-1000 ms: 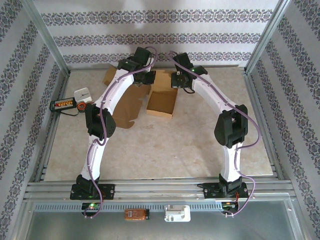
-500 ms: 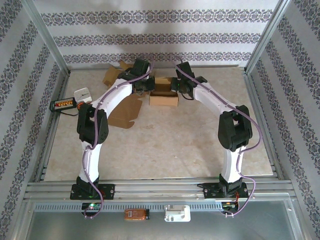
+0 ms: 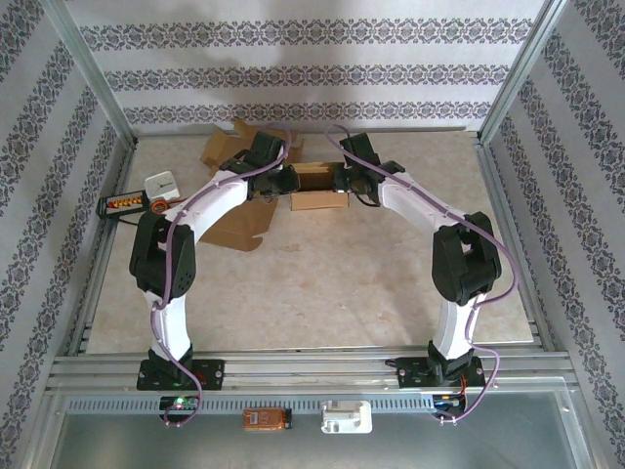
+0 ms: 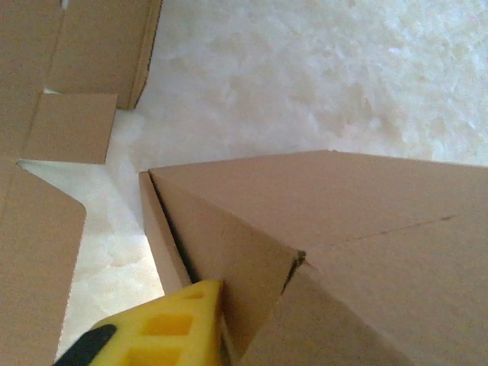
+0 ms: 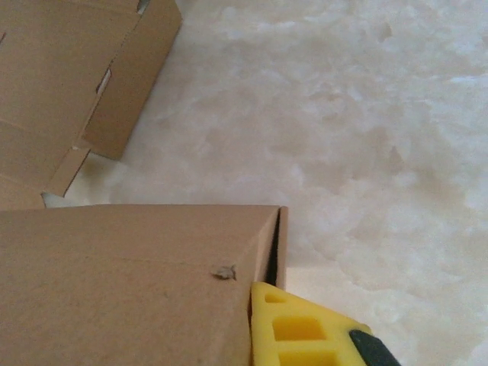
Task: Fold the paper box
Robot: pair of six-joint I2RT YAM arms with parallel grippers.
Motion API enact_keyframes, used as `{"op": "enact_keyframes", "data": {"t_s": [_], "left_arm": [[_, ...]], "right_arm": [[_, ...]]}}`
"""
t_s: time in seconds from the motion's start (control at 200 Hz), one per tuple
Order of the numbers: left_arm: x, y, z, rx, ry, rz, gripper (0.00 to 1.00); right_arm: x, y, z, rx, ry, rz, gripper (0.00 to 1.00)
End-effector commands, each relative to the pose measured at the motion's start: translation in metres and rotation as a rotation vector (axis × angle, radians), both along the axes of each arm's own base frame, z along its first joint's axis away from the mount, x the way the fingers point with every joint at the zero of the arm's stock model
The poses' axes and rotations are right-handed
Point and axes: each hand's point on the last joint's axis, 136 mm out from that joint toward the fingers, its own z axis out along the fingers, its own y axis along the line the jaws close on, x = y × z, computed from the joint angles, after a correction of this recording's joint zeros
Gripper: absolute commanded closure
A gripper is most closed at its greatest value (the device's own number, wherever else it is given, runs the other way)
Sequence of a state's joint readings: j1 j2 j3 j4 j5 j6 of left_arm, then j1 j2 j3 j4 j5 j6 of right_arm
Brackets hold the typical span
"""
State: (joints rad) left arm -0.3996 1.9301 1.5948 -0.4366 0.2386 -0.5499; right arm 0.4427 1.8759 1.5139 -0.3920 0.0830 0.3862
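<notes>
The brown paper box [image 3: 318,191] stands at the back middle of the table with its side walls raised. My left gripper [image 3: 284,184] is at its left end and my right gripper [image 3: 343,181] at its right end. In the left wrist view one yellow finger [image 4: 156,329] lies against a box wall [image 4: 343,229]; the other finger is hidden behind the cardboard. In the right wrist view a yellow finger [image 5: 305,335] presses at the box's corner panel [image 5: 114,282], and its partner is hidden too. Whether either pair of jaws still pinches the wall cannot be told.
Flat cardboard blanks [image 3: 242,213] lie left of the box, with another piece [image 3: 219,147] by the back wall. A white device [image 3: 161,185] and a black button unit [image 3: 122,203] sit at the left edge. Metal frame rails border the table.
The box between the grippers has been moved and tilted. Both wrists moved lower and the left elbow swung outward to the left.
</notes>
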Motion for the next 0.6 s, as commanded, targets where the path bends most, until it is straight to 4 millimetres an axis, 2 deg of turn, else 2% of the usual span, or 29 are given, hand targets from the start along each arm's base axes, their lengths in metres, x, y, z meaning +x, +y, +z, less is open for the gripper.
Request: {"op": "enact_keyframes", "data": {"t_s": [0.0, 0.11, 0.3, 0.46, 0.595], "left_arm": [[-0.007, -0.009, 0.023, -0.076, -0.047, -0.009, 0.74], [-0.018, -0.008, 0.025, -0.084, -0.05, -0.013, 0.65], [-0.036, -0.002, 0.029, -0.105, -0.077, 0.018, 0.57], [-0.05, 0.003, 0.029, -0.101, -0.094, 0.034, 0.53], [-0.059, 0.002, 0.02, -0.104, -0.077, 0.031, 0.52]], "right_arm": [[-0.016, 0.004, 0.006, -0.019, 0.001, 0.031, 0.85], [-0.024, 0.005, 0.009, -0.009, 0.002, 0.031, 0.81], [-0.039, 0.005, 0.015, 0.014, -0.008, 0.03, 0.68], [-0.054, 0.008, 0.013, 0.023, 0.002, 0.05, 0.62], [-0.066, 0.009, 0.009, 0.012, 0.01, 0.064, 0.59]]}}
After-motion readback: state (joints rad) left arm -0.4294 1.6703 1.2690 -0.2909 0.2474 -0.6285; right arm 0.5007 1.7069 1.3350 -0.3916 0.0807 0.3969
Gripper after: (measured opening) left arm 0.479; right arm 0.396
